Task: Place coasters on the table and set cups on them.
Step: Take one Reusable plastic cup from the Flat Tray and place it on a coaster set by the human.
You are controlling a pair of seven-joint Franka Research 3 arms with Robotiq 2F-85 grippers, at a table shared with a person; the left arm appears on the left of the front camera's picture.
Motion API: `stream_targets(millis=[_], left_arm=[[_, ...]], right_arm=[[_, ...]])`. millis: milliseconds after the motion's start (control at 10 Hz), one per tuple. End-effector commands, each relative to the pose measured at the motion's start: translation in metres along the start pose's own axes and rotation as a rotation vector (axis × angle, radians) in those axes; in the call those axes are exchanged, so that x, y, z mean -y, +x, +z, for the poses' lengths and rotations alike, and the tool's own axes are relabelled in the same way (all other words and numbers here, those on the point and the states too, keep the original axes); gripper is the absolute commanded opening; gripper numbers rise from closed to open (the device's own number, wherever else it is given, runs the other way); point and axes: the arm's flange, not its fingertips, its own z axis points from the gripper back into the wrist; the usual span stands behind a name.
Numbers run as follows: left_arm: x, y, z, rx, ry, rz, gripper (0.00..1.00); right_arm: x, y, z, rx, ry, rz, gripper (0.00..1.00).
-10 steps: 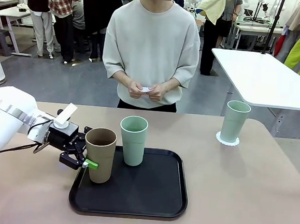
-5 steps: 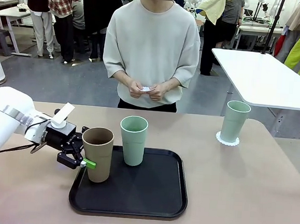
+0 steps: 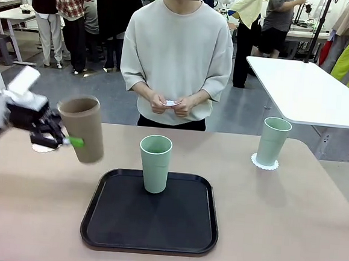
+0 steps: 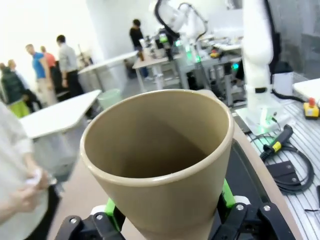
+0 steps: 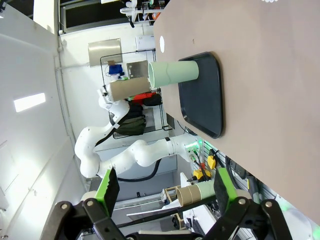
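Currently in my left gripper: the brown cup, pinched low on its wall between both fingers and held clear of the table.
Cup against hand: it stands out past my fingertips, on the picture's right of my wrist in the front view. It is left of the tray, not over it.
Left coaster: flat on the table, partly hidden behind my fingers, just left of the cup's base (whether any of the cup hangs over it I can't tell).
Cup's axis: near upright, mouth up, with the rim leaning a little to my left and the base swung toward the tray.
Left wrist view: looks down into the cup, empty inside, with a green pad pressed on either side of its lower wall.
Front view: the mint cup is upright on the tray. The far cup stands on the right coaster. The person's hands are together around something small and white.
Right gripper: jaws wide, nothing between them.
Right wrist view: the table is turned sideways, with tray, mint cup and brown cup far off. The left coaster shows whole and bare.
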Motion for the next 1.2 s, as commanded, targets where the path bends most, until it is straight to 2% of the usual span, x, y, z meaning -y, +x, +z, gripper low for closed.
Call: stream_targets(millis=[0,200,300,400,700,800,900,1000,1100], left_arm=[[-0.014,0.040,0.025,-0.037,0.045,0.078,0.35],[-0.025,0.054,0.031,-0.128,-0.011,0.206,0.35],[-0.019,0.054,0.030,-0.173,-0.025,0.211,0.35],[-0.021,0.057,0.037,-0.075,0.046,0.128,0.35],[-0.021,0.057,0.037,-0.075,0.046,0.128,0.35],[-0.022,0.057,0.038,-0.109,0.032,0.159,0.88],[-0.070,0.037,0.065,-0.037,0.050,0.201,0.88],[-0.101,0.011,0.089,-0.044,-0.005,0.213,0.88],[-0.115,-0.012,0.108,-0.097,-0.050,0.254,0.88]], right_arm=[[-0.001,-0.001,0.000,-0.002,0.008,0.002,1.00],[-0.001,-0.001,0.000,-0.002,0.008,0.002,1.00],[-0.001,-0.001,0.000,-0.002,0.008,0.002,1.00],[-0.001,-0.001,0.000,-0.002,0.008,0.002,1.00],[-0.001,-0.001,0.000,-0.002,0.008,0.002,1.00],[-0.001,-0.001,0.000,-0.002,0.008,0.002,1.00],[-0.001,-0.001,0.000,-0.002,0.008,0.002,1.00],[-0.001,-0.001,0.000,-0.002,0.008,0.002,1.00],[-0.001,-0.001,0.000,-0.002,0.008,0.002,1.00]])
